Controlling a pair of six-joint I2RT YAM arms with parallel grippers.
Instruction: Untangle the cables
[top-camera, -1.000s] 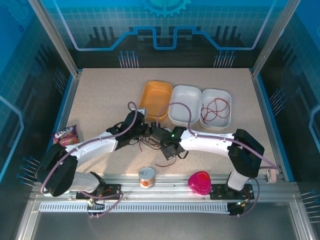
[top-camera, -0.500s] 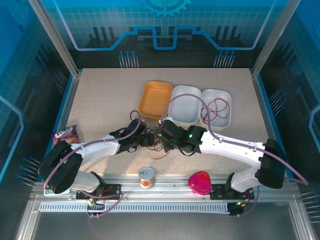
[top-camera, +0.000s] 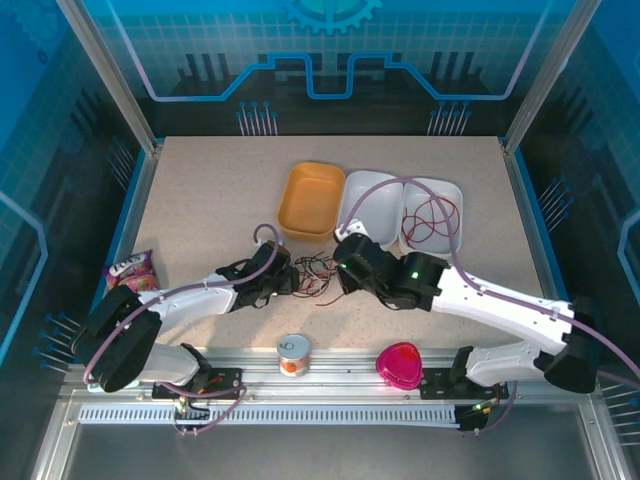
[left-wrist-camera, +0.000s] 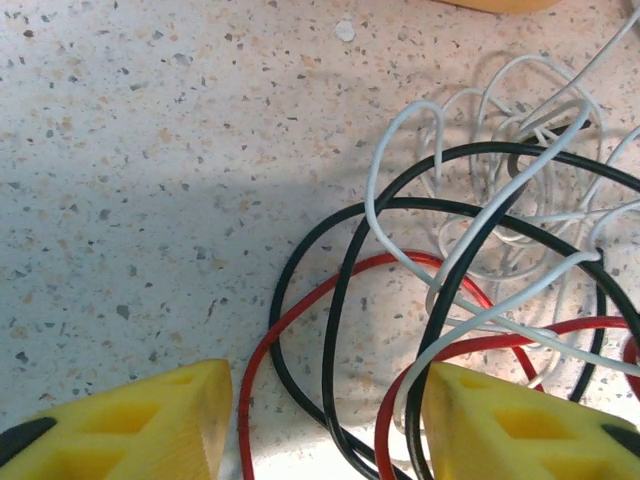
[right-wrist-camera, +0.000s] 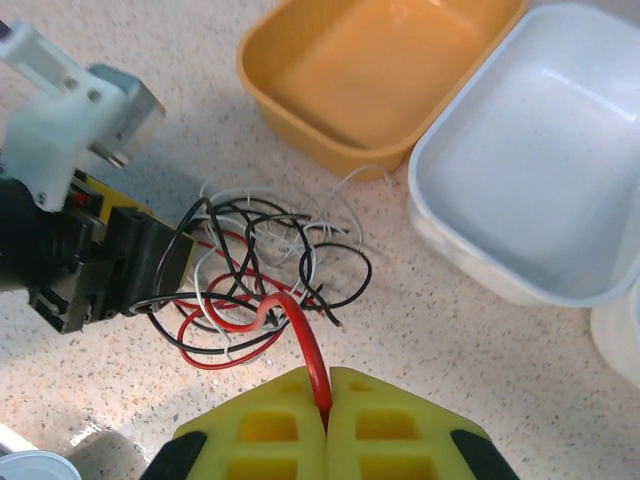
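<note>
Bearing surface: speckled table (top-camera: 200, 200), bare at its left and far-left corner.
Trays: three in a row (one orange tray (top-camera: 312, 200), two white trays (top-camera: 368, 222)), just beyond the cables (top-camera: 312, 272); a second red cable (top-camera: 428, 218) lies in the rightmost.
Cables: heaped mid-table between both grippers, long axis left-right; black, white and red loops, strands per colour uncountable.
Left gripper (left-wrist-camera: 325, 420): fingers apart, loops between.
Right gripper (right-wrist-camera: 325, 405): fingers pressed together on the red cable (right-wrist-camera: 308, 348).

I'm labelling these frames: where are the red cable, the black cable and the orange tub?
red cable (right-wrist-camera: 311, 350), right wrist view, its rising stretch nearest the camera.
black cable (left-wrist-camera: 327, 330), left wrist view, left side of a loop.
orange tub (right-wrist-camera: 390, 60), right wrist view, bare floor.
</note>
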